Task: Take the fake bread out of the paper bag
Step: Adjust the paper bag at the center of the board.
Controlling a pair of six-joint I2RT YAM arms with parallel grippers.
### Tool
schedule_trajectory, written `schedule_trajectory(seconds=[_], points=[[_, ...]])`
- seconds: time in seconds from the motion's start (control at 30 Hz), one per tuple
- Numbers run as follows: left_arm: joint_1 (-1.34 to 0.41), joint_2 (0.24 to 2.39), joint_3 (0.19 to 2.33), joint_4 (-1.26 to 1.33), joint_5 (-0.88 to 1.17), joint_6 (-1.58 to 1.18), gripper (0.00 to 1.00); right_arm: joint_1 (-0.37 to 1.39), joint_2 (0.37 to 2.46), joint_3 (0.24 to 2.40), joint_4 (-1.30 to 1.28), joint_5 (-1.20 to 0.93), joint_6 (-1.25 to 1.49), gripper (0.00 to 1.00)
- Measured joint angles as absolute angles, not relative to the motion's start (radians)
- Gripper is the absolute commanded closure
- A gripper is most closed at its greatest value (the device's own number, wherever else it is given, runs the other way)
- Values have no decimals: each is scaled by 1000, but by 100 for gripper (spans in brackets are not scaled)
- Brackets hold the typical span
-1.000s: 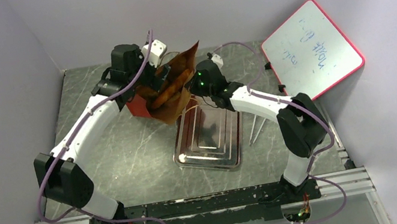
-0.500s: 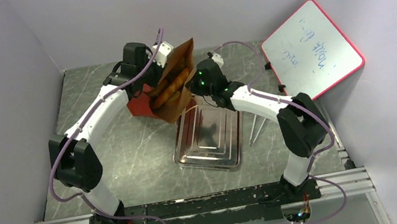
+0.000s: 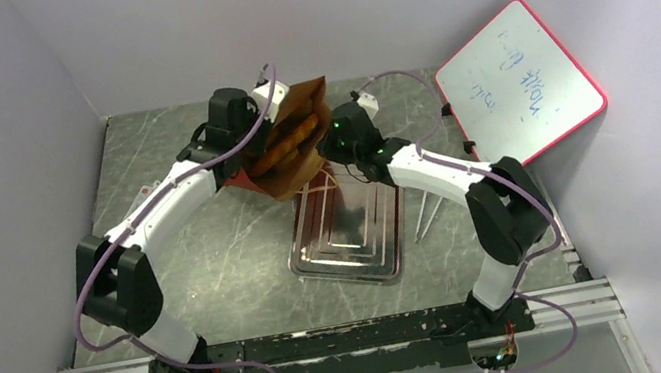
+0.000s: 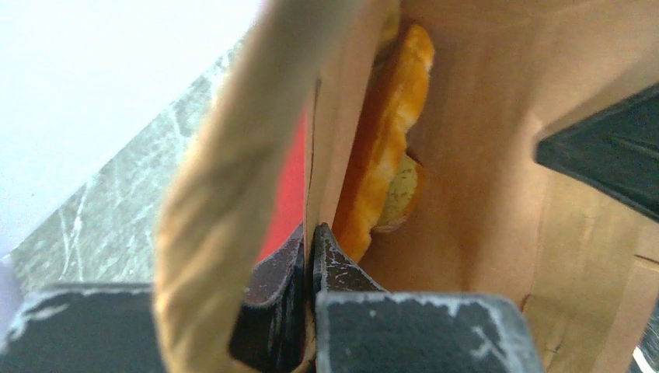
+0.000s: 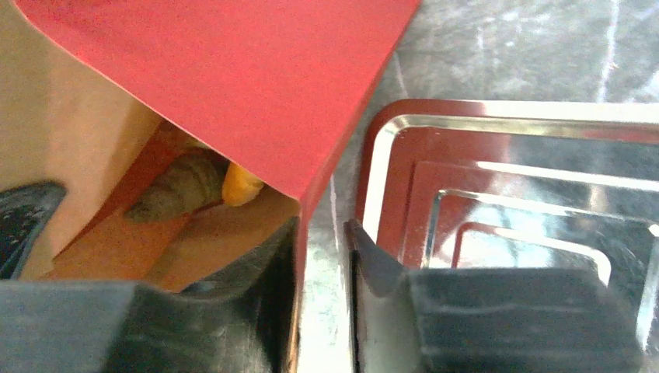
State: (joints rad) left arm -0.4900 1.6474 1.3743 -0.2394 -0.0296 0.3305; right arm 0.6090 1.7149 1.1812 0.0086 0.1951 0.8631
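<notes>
Nearest to me, my left gripper point(image 4: 311, 241) is closed down tight on one wall of the paper bag point(image 4: 482, 179). The thin paper is nipped between the fingers, and the tan cord handle point(image 4: 225, 179) is draped blurred just beside them. My right gripper point(image 5: 320, 233) stands only a sliver apart, with the bag's red edge running up through the gap and lying against one finger. I cannot tell whether that edge is truly clamped.

The bag hangs tilted between my two arms, off the desk point(image 5: 544, 47), with its brown inside turned up to the overhead camera. The paper looks thin and floppy. I judge it will crease and sag, so any pull belongs near the folded rim.

The fake bread point(image 4: 385, 132) is inside the bag, pressed along the wall just beyond my left fingers. Its long axis runs away from me, deeper into the bag. From above it lies on a slant, near-left to far-right. More of it sits in shadow under the red flap in my right wrist view.

It looks glossy and hard, so I expect it to be light, stiff and slippery. I would grip it across the narrow middle, where the ridges give some bite.

The silver tray point(image 5: 497, 120) lies just on the near side of and below the bag. The whiteboard point(image 3: 519, 94) leans against the far right wall.
</notes>
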Motion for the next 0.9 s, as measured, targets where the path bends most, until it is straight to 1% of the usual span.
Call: schedule_trajectory(seconds=[0.1,0.17,0.23,0.37,0.4,0.43,0.47,0.63,0.9], points=[[-496,1604,1302,-155,-88,329,93,609,1694,1171,-28,235,839,44],[-497,1585,1262,-104,-120,329,93,609,1676,1158,-45,260,827,34],[-498,1572,1227,-63,-141,329,93,611,1650,1137,-67,294,816,29],[-502,1552,1179,-2,-161,329,93,619,1607,1120,-114,372,799,28],[-502,1549,1173,8,-162,328,93,621,1599,1120,-127,395,798,25],[-502,1546,1169,17,-162,328,93,622,1591,1119,-141,425,799,19],[-502,1545,1167,22,-162,326,93,624,1586,1118,-149,447,804,16],[-501,1544,1165,35,-162,323,93,598,1560,1073,-207,522,862,17],[-497,1539,1146,67,-159,313,93,459,1549,1009,-347,566,920,18]])
